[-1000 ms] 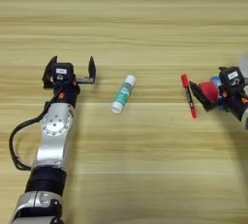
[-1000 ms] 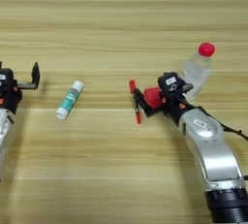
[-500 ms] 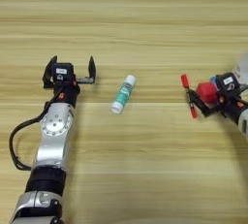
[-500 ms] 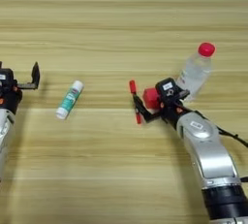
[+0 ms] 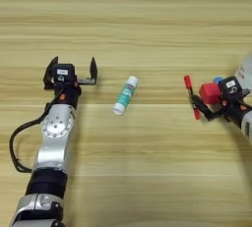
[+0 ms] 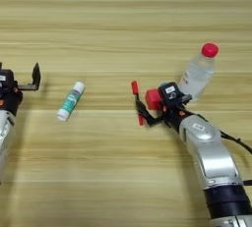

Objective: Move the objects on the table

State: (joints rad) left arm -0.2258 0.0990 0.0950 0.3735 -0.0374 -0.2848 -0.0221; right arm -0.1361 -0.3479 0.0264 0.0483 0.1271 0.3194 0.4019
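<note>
Lying label-up: white-and-green tube (image 5: 125, 95), writing unreadable

table (image 5: 147, 172): light yellowish wood, horizontal grain lines, darker seams between boards. tube (image 5: 125, 95): white with green print, white cap end. pen (image 6: 136, 101): red. cube (image 6: 153, 99): red. bottle (image 6: 197, 73): clear plastic, red cap (image 6: 210, 50). small blue patch beside the cube in the left eye view, thing not identifiable. left end effector (image 5: 70, 70): black fingers, black housing with white label. right end effector (image 6: 147, 108): black, white label. both arms silver-grey, black cables.
</note>
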